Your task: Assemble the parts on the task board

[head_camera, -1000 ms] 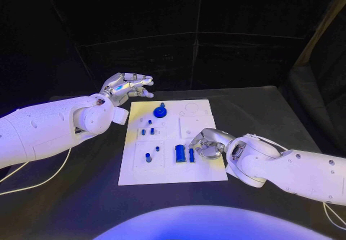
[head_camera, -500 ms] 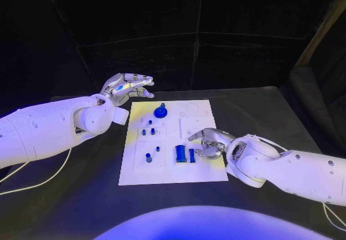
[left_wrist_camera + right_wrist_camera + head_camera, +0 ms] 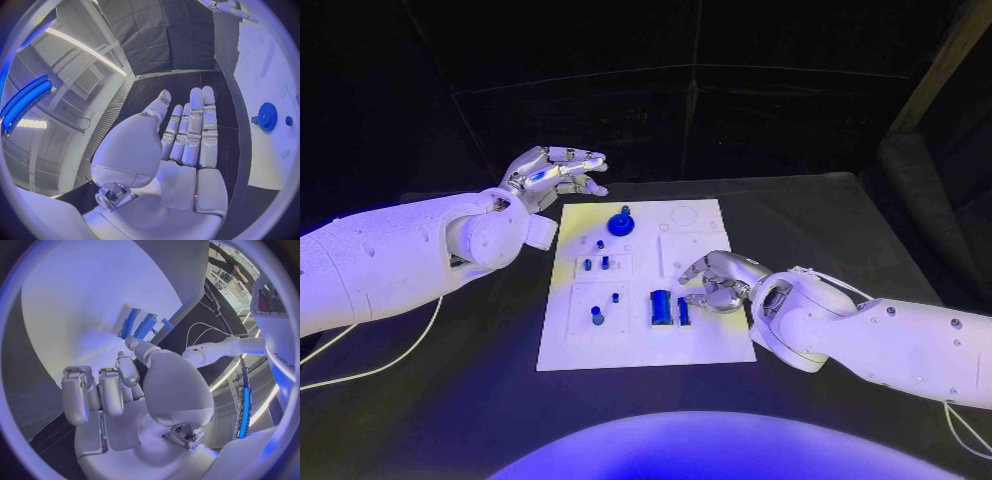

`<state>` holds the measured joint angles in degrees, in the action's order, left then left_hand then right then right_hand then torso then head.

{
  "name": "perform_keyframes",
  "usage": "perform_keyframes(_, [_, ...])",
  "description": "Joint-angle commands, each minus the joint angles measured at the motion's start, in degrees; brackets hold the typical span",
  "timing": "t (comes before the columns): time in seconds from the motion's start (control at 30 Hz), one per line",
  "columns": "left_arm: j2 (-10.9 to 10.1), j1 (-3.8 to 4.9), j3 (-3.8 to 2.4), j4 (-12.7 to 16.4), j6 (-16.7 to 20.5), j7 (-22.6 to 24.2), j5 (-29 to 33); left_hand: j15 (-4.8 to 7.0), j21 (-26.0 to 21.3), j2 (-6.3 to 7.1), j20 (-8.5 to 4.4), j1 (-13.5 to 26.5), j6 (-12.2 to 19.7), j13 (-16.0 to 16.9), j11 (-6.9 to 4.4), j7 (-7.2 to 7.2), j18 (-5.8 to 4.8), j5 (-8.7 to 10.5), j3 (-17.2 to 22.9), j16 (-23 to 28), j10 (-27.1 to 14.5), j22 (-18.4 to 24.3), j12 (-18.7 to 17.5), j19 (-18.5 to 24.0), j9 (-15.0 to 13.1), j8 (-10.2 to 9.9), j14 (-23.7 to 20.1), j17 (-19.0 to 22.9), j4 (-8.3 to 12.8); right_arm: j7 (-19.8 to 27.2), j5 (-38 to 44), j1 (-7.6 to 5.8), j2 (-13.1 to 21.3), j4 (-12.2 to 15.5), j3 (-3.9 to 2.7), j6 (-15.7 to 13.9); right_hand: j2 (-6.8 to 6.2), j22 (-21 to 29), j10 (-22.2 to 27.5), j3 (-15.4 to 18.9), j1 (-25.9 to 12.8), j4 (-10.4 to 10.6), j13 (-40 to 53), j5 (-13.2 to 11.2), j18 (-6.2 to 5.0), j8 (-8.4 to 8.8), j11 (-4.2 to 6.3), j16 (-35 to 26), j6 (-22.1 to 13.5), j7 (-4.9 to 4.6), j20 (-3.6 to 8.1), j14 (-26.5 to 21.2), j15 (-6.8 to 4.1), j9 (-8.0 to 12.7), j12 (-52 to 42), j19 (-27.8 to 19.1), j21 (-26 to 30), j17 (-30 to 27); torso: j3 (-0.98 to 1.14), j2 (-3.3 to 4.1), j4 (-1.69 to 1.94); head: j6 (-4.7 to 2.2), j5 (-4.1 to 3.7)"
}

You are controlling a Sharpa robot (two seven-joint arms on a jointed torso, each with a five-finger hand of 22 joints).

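The white task board (image 3: 710,345) lies mid-table. On it are a blue gear (image 3: 620,224) at the far end, a thick blue cylinder (image 3: 659,306) and a thin blue bar (image 3: 684,310) side by side near the front, and several small pegs (image 3: 599,317). My right hand (image 3: 715,283) hovers over the board's right side just beside the thin bar (image 3: 129,323), fingers half curled and thumb stretched out, with nothing held. Off the board's far left corner my left hand (image 3: 557,172) hangs in the air with nothing in it. Its fingers (image 3: 194,130) are straight, and the gear (image 3: 269,116) lies to their right.
Black tabletop (image 3: 459,390) surrounds the board on all sides. A thin pale cable (image 3: 387,365) trails under my left arm at the table's left. Dark curtain walls stand behind the table.
My right hand has stayed beside the thin blue bar. The bar and cylinder stay put. The left arm has not moved.
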<state>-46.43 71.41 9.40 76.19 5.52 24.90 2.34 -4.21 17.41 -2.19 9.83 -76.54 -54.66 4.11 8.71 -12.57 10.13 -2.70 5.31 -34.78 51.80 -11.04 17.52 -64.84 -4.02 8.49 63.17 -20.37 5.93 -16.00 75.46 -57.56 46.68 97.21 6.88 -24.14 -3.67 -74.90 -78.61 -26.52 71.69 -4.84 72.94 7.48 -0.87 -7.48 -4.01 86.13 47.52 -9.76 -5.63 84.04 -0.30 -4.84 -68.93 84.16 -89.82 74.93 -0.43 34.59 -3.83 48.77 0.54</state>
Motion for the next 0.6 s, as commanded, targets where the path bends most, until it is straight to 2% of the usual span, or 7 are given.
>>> perform_keyframes(0.03, [0.05,0.08,-0.05,0.05,-0.60,0.25,-0.07,-0.01,-0.15,-0.67,-0.01,-0.02,0.16,-0.01,0.05,0.24,0.20,-0.12,-0.21,-0.04,-0.36,0.07,0.28,-0.25,-0.04,0.35,-0.20,-0.04,0.00,-1.13,1.04,-0.06,-0.39,-0.28,-0.02,-1.37,0.33,-14.84,0.00,1.11,0.28,0.33,0.20,-2.12,0.79,-2.36,-0.27,-0.16,3.32,0.12,-0.33,4.60,0.21,-0.69,-0.50,5.66,0.05,9.36,0.04,-0.01,-0.01,0.09,-0.01])
perform_keyframes(0.13, [0.06,0.08,-0.05,0.05,-0.62,0.25,-0.07,-0.01,-0.15,-0.67,-0.01,-0.02,0.16,-0.01,0.05,0.24,0.20,-0.12,-0.21,-0.04,-0.36,0.07,0.28,-0.25,-0.04,0.35,-0.20,-0.04,0.00,-1.84,1.38,-0.05,-0.81,-0.64,-0.02,-1.20,0.61,-14.85,0.01,2.64,0.38,0.60,0.22,-4.21,0.79,-5.95,0.64,-0.15,7.47,1.41,0.01,4.60,-0.42,-1.94,-0.62,5.66,0.04,9.36,0.01,0.02,0.00,0.11,0.01])
perform_keyframes(0.27, [0.09,0.08,-0.05,0.04,-0.65,0.24,-0.07,-0.01,-0.15,-0.67,-0.01,-0.02,0.16,-0.01,0.05,0.24,0.20,-0.12,-0.21,-0.04,-0.36,0.07,0.28,-0.25,-0.04,0.35,-0.20,-0.04,0.00,-2.56,1.77,-0.05,-1.19,-0.99,-0.02,-0.93,0.80,-14.84,-0.03,5.04,0.40,1.01,0.07,-4.63,0.79,-9.98,2.01,-0.20,9.92,3.07,1.03,4.58,-1.59,-3.46,-0.53,5.65,0.05,9.31,0.02,0.01,-0.01,0.18,0.03])
perform_keyframes(0.3, [0.09,0.08,-0.05,0.04,-0.66,0.23,-0.07,-0.01,-0.15,-0.67,-0.01,-0.02,0.16,-0.01,0.05,0.24,0.20,-0.12,-0.21,-0.04,-0.36,0.07,0.28,-0.25,-0.04,0.35,-0.20,-0.04,0.00,-2.71,1.87,-0.05,-1.26,-1.06,-0.02,-0.85,0.96,-14.83,-0.07,5.73,0.53,1.11,0.02,-4.63,0.78,-10.97,2.36,-0.21,9.80,3.41,1.39,4.58,-1.93,-3.84,-0.48,5.65,0.06,9.31,0.00,0.00,-0.02,0.21,0.04])
perform_keyframes(0.33, [0.09,0.08,-0.05,0.04,-0.65,0.23,-0.07,-0.01,-0.15,-0.67,-0.01,-0.02,0.16,-0.01,0.05,0.24,0.20,-0.12,-0.21,-0.04,-0.36,0.07,0.28,-0.25,-0.04,0.35,-0.20,-0.04,0.00,-2.92,1.99,-0.04,-1.34,-1.15,-0.02,-0.72,1.27,-14.80,-0.16,7.07,0.74,1.32,-0.05,-4.64,0.78,-13.15,2.89,-0.24,9.76,4.01,1.94,4.58,-2.42,-4.72,-0.43,5.63,0.09,9.30,-0.01,-0.01,-0.03,0.25,0.04])
perform_keyframes(0.43, [0.08,0.08,-0.05,0.04,-0.65,0.24,-0.07,-0.01,-0.15,-0.67,-0.01,-0.02,0.16,-0.01,0.05,0.24,0.20,-0.12,-0.21,-0.04,-0.36,0.07,0.28,-0.25,-0.04,0.35,-0.20,-0.04,0.00,-3.42,2.42,-0.04,-1.46,-1.32,-0.02,-0.30,2.08,-14.81,-0.31,9.45,1.36,1.60,-0.13,-4.78,0.78,-17.25,3.57,-0.28,8.47,4.65,2.60,4.59,-2.98,-6.35,-0.35,5.64,0.08,9.29,-0.02,0.00,-0.04,0.28,0.07])
perform_keyframes(0.6, [0.08,0.08,-0.05,0.07,-0.65,0.23,-0.07,-0.01,-0.15,-0.67,-0.01,-0.02,0.16,-0.01,0.05,0.24,0.20,-0.12,-0.21,-0.04,-0.36,0.07,0.28,-0.25,-0.04,0.35,-0.20,-0.04,0.00,-4.00,3.50,-0.04,-1.65,-1.73,-0.02,0.03,2.64,-14.79,-0.38,11.25,2.16,1.59,-0.16,-4.71,0.77,-21.34,3.93,-0.31,7.39,5.24,2.99,4.61,-3.39,-7.88,-0.29,5.63,0.10,9.30,-0.01,0.01,0.01,0.36,0.07])
